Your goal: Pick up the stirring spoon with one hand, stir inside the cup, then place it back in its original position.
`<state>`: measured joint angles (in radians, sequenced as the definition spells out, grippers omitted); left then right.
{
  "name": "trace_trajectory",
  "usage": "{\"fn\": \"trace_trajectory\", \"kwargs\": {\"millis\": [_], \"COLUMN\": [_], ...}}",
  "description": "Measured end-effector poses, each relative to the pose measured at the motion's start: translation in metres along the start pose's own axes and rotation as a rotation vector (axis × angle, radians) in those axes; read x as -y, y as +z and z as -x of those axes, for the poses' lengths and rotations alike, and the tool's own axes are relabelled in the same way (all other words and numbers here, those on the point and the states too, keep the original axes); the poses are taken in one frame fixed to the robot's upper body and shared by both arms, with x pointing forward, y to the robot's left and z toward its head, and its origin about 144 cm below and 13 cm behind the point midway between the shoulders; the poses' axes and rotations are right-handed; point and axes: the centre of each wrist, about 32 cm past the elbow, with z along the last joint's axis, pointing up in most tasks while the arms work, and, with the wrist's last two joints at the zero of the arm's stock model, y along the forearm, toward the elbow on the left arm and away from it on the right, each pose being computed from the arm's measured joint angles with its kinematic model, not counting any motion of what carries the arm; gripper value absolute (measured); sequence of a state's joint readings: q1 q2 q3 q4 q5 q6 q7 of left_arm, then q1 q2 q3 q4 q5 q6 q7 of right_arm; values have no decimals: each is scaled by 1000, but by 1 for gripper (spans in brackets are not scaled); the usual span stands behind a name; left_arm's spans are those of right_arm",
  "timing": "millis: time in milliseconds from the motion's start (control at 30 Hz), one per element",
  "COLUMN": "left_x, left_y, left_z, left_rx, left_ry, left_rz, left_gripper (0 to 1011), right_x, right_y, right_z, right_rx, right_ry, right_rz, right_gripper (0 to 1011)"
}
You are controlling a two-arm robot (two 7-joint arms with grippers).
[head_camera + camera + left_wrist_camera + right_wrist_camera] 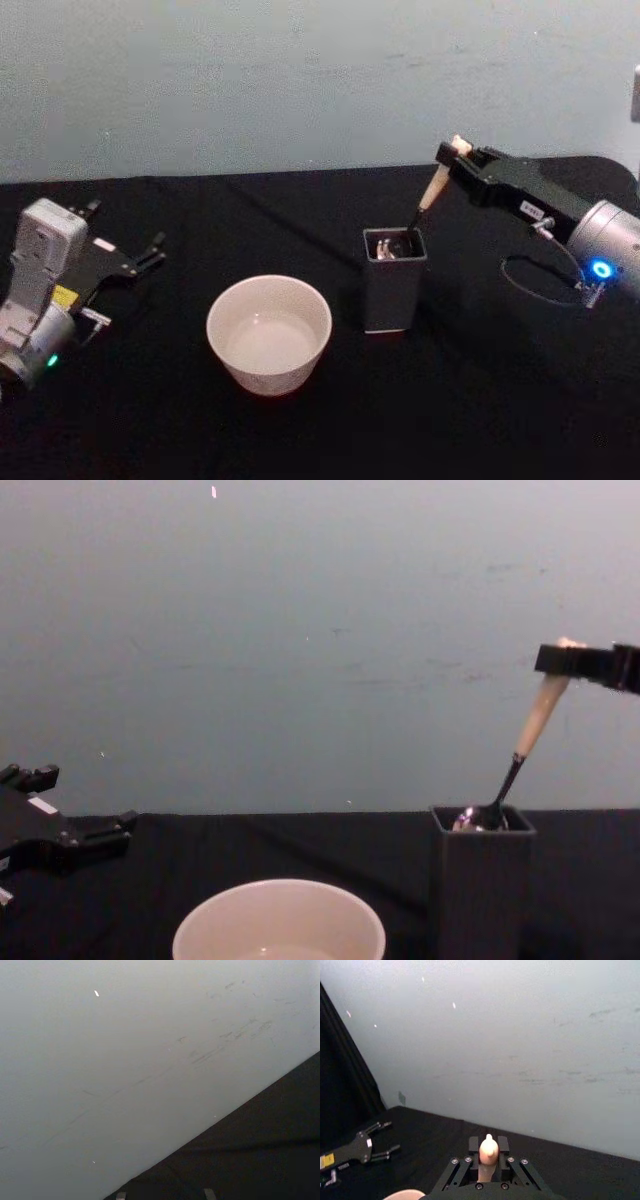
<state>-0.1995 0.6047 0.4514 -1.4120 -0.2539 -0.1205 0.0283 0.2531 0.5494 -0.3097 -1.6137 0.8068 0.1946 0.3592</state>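
Observation:
The stirring spoon [432, 190] leans in the dark grey square holder [393, 290], its metal bowl down at the holder's mouth and its beige handle [540, 715] slanting up to the right. My right gripper [455, 152] is shut on the handle's top, and the bear head [489, 1150] sits between its fingers. The cream-white cup [262, 375] stands left of the holder, a short gap away, closer to me. My left gripper [122, 228] rests open at the table's left, holding nothing.
A black cloth covers the table [480, 420], with a pale wall [300, 80] behind it. A cable loop [540, 280] hangs beside my right wrist. Bare cloth lies between the cup and my left arm.

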Motion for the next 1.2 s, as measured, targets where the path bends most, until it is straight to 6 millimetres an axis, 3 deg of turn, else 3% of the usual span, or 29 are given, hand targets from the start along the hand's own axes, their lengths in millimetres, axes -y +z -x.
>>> {"fn": "trace_trajectory", "kwargs": {"millis": [667,1200], "left_x": [0,0], "left_y": [0,0], "left_z": [0,0], "left_rx": [0,0], "left_ry": [0,0], "left_rz": [0,0], "left_gripper": [1001,1001], "right_x": [1,-2], "right_y": [21,20], "right_z": [4,13], "right_rx": [-24,-36], "right_ry": [0,80], "right_rz": [-74,-64], "right_gripper": [216,216]}}
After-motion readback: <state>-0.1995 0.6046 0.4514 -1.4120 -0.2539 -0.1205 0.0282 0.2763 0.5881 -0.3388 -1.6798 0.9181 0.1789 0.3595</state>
